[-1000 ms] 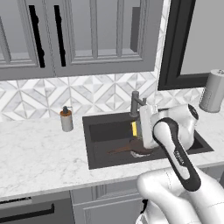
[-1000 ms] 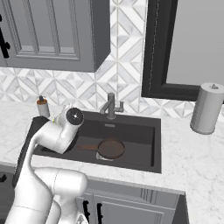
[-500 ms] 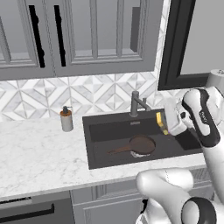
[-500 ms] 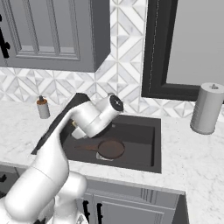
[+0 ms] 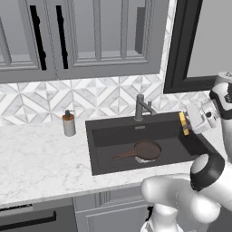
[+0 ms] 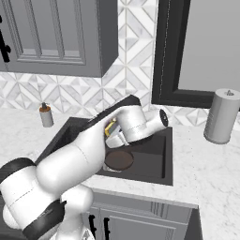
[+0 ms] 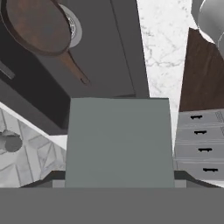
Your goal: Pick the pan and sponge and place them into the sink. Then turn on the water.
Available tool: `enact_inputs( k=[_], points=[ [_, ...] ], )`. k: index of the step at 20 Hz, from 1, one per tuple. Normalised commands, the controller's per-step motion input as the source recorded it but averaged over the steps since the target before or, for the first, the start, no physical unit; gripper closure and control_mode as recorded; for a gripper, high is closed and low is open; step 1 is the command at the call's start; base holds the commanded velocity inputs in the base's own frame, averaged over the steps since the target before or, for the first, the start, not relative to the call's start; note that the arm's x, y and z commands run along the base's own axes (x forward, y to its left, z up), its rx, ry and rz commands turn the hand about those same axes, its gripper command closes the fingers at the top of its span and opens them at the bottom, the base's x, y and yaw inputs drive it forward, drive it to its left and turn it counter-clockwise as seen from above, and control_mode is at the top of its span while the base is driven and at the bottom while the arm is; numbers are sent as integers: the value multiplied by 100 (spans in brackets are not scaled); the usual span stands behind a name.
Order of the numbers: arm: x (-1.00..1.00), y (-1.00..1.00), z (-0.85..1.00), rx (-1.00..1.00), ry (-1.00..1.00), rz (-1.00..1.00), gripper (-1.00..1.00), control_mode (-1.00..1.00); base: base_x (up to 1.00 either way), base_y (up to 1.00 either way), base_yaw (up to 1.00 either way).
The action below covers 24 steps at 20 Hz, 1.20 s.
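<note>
Claw (image 5: 186,124) grips sponge (image 5: 183,123) — faucet (image 5: 141,108) nearby.

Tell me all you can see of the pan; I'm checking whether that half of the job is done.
The pan is small, round and dark brown, with a long thin brown handle. It lies flat and upright on the floor of the dark sink, its bowl covering part of the round silver drain. From the left base view the handle points left along the basin. It looks empty. Nothing grips it, and no water shows.
</note>
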Motion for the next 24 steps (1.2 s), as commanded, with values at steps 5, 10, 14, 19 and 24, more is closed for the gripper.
enact_inputs(
  k=[5,10,14,19,24],
  points=[
    [50,-2,-38,-1,0,1,100,-100,0,0,0],
    [11,-5,-41,-1,-1,0,100,-100,0,0,0],
    [0,-2,-35,0,-4,0,100,-100,0,0,0],
    [1,0,-38,-4,0,0,100,-100,0,0,0],
    [1,1,-39,-5,0,0,100,-100,0,0,0]
  ],
)
